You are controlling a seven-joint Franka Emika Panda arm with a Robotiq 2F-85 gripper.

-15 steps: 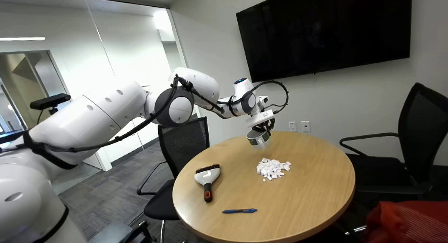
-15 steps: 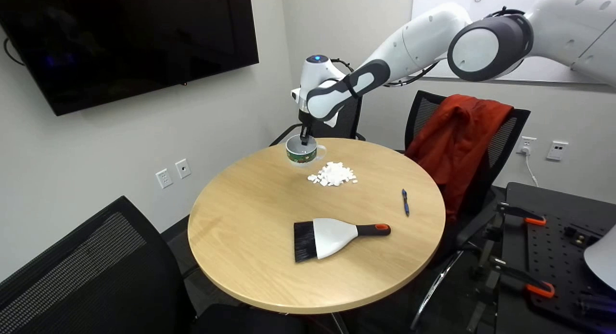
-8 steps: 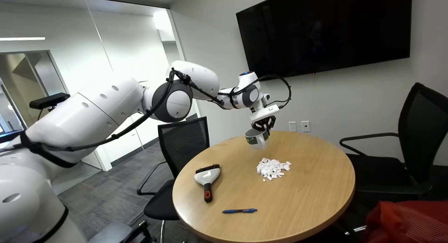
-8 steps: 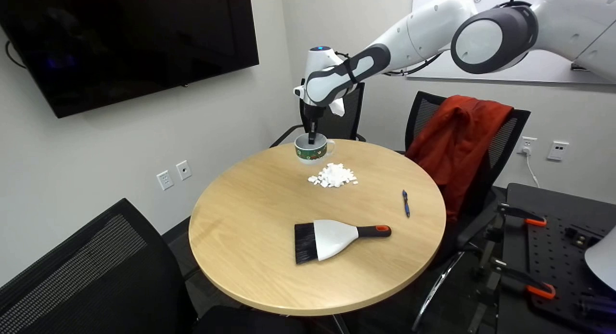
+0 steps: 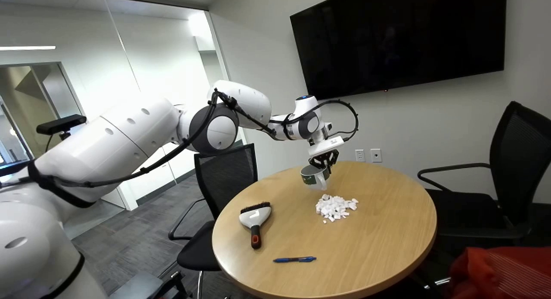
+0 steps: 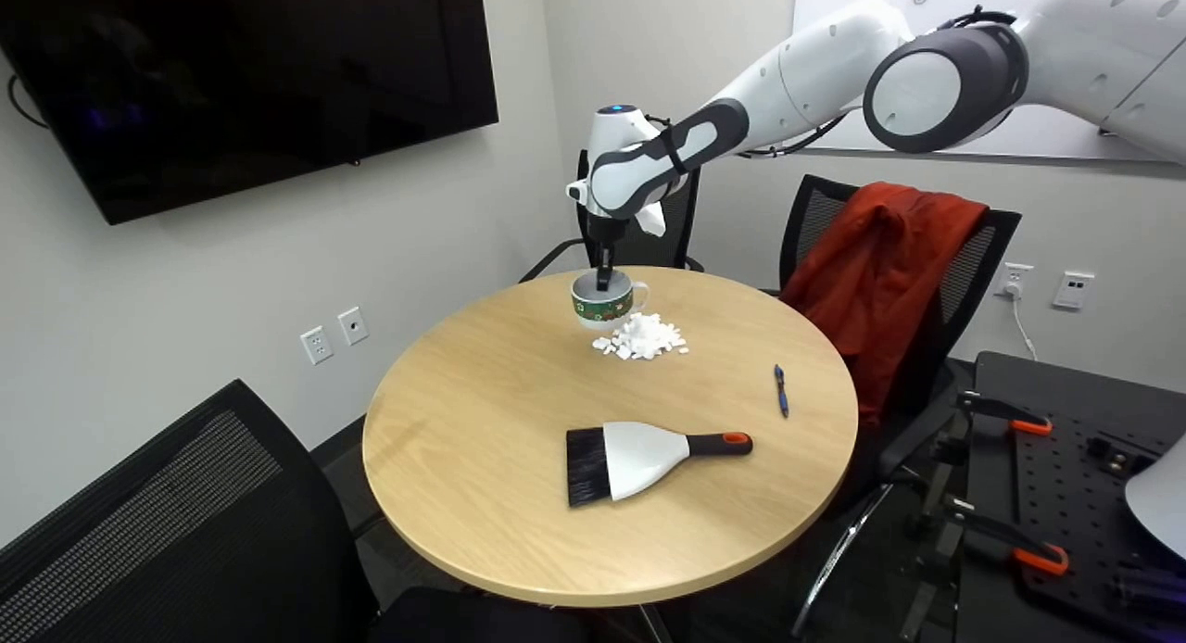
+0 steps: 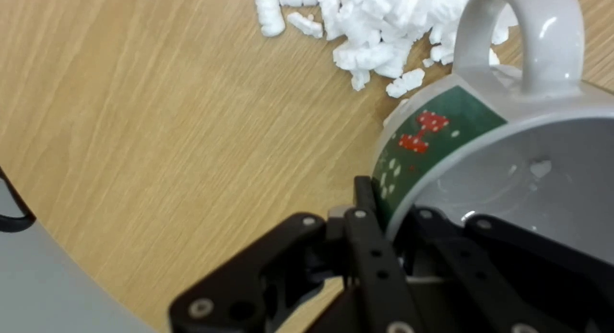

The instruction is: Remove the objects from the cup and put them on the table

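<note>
Many white pieces [image 6: 641, 338] lie heaped on the round counter [image 6: 463, 448], between middle and far edge in an exterior view. Just beside them, toward that edge, is the cup [image 6: 604, 308], its handle [image 7: 551, 40] covering some pieces in the wrist view; it is held clear of the counter. The end effector [image 7: 393, 213] is clamped on the cup's wall, one finger [image 7: 428, 227] inside. Farther out, in an exterior view, the brush [image 6: 641, 460] lies toward the near edge and the pen [image 6: 781, 391] near the right.

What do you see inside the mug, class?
Inside the mug, a white speck shows, perhaps a crumb or glare; the gripper covers part of the interior, and the wrist view crops more.
</note>
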